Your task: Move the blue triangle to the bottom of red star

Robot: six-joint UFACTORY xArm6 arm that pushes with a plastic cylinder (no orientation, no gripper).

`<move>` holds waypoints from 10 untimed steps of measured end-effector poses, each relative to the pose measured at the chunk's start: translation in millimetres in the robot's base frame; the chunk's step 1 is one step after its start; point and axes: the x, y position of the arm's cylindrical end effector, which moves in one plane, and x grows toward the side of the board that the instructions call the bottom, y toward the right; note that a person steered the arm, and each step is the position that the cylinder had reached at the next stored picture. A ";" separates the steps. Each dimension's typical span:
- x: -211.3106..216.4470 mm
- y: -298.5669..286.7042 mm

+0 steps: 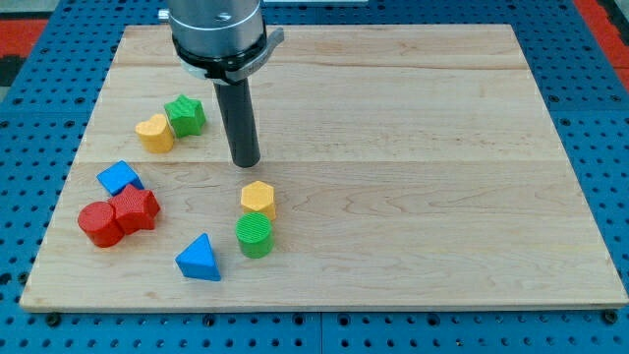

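The blue triangle (200,258) lies near the view's bottom left on the wooden board (413,197). The red star (135,208) sits up and to the left of it, touching a red cylinder (99,224) on its left. My tip (246,161) stands near the board's middle left, above the yellow hexagon (257,198), well up and to the right of the blue triangle and apart from all blocks.
A blue block (120,178) sits just above the red star. A green cylinder (255,235) sits below the yellow hexagon, right of the triangle. A yellow block (155,133) and a green star (185,115) touch at the upper left.
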 end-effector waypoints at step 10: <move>88.7 -45.8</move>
